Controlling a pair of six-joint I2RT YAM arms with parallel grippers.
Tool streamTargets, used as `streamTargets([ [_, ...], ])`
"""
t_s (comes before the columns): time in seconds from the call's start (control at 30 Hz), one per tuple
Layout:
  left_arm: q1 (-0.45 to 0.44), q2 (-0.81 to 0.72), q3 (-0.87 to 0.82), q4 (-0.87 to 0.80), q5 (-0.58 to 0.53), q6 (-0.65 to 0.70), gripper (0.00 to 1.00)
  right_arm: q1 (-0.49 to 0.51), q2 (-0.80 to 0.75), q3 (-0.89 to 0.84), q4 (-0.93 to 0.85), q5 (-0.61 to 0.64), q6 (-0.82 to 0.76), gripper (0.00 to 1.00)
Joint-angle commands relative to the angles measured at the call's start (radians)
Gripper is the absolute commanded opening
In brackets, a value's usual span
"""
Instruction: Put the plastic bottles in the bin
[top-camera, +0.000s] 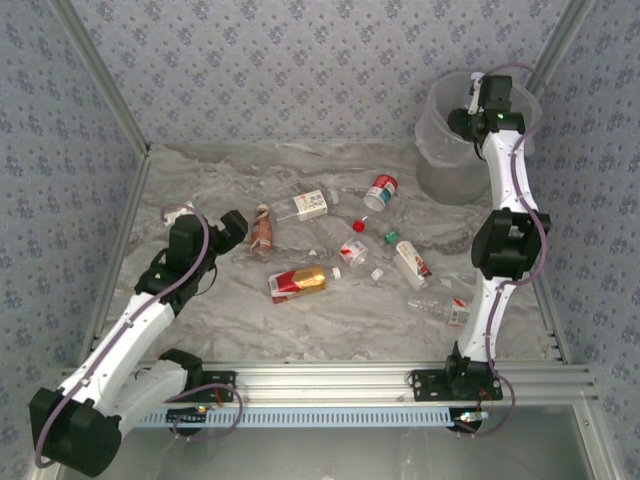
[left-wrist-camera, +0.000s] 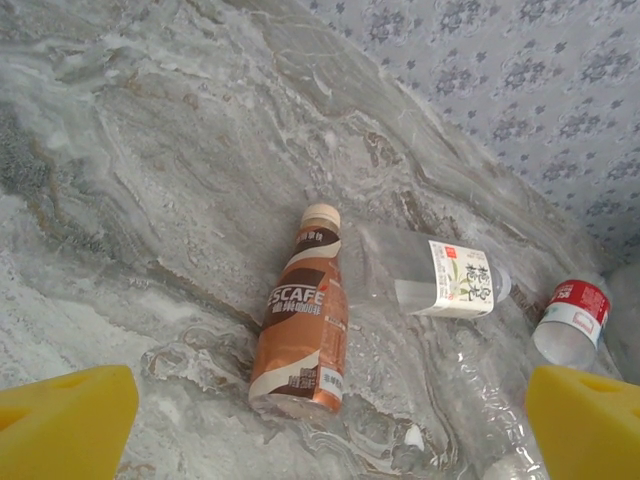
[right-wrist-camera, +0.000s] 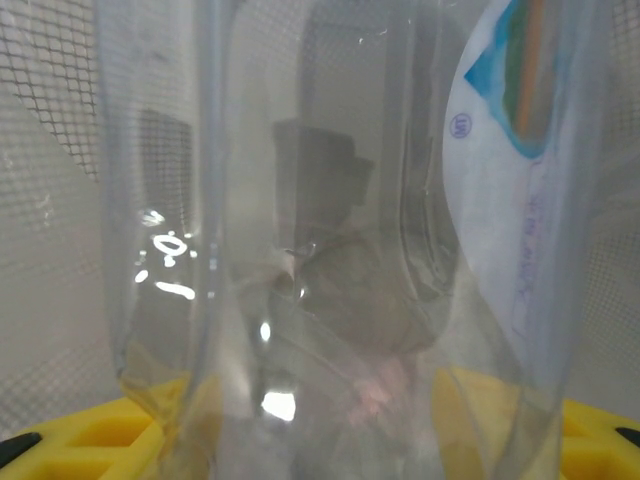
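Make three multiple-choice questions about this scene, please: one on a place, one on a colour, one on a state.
1. Where is the right gripper?
A. over the bin
B. at the far left
C. at the near edge

2. What colour is the cap of the brown bottle?
A. red
B. cream
C. green

3. How is the left gripper?
A. shut on a bottle
B. shut on nothing
C. open

Answers:
1 A: the top view shows that arm reaching over the bin, and the gripper is holding a clear bottle.
2 B: the left wrist view shows a pale cream cap.
3 C: its yellow fingers stand wide apart, gripping nothing.
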Motion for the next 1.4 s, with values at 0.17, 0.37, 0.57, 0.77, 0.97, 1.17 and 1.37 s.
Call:
streamTargets([
  [0.17,0.007,0.027,0.004,0.035,0.027,-0.006,0.99,0.002,-0.035,-0.001,-0.093,0.013,-0.034,0.68],
  [0.37,0.011,0.039,0.008,0.036,0.038,-0.005,0.99,0.001,-0.044,0.004,-0.103,0.023,-0.007,0.74],
  [0.57,0.014,0.055,0.01,0.033,0.044,-0.005,0.99,0.004,-0.089,0.003,-0.103,0.041,0.016,0.75],
  [0.77,0.017,0.111,0.018,0.015,0.083,0.03,0.99,0.005,-0.156,0.003,-0.089,0.012,0.03,0.77],
  [0.97,0.017,0.178,0.068,-0.056,0.109,0.106,0.99,0.008,-0.224,-0.025,-0.062,0.013,0.051,0.8],
  [1.17,0.017,0.197,0.076,-0.055,0.14,0.163,0.99,0.03,-0.352,-0.127,-0.022,0.023,0.057,0.84],
  [1.37,0.017,0.197,0.07,-0.035,0.172,0.196,1.0,0.063,-0.533,-0.309,0.039,0.023,0.053,0.88],
])
